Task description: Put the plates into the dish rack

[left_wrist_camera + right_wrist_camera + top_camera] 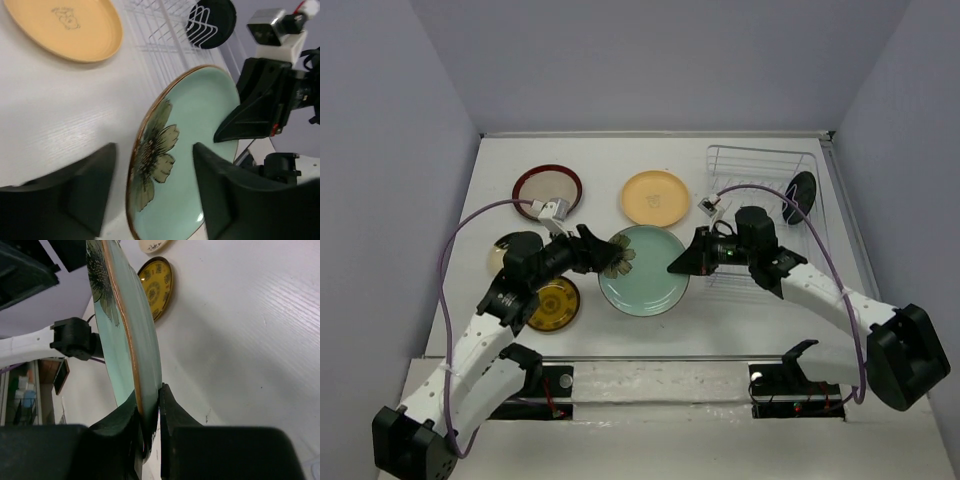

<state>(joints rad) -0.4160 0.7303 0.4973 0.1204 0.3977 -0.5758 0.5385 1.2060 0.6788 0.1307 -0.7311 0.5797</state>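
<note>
In the top view the job is barely started: one small black plate (801,194) stands on edge among the dividers at the right end of the dish rack (745,170), a white wire frame in the upper right, while the rest but the teal one lie on the white wood-grain table (590,160). The red-rimmed beige plate (547,188) and the plain matte peach plate (655,197) sit across the upper middle, and the glossy amber plate (558,305) sits lower left. A small pale plate (498,258) is half hidden under the left arm. The teal plate (645,275) sits at centre, with the left gripper (604,256) at its left rim and the right gripper (680,266) at its right rim. In the left wrist view the left claw stands spread, a finger on each side of the plate's brown-edged rim and the dark flower painted there, seemingly touching neither face. The glaze is smooth and faintly shiny. In the right wrist view the plate runs edge-on up the frame, shallow and thin-walled, and the right claw is pressed together on its rim, pinching it between the pads. The plate is clear of the table. By my judgement it goes to the rack next, with four more to follow.
</note>
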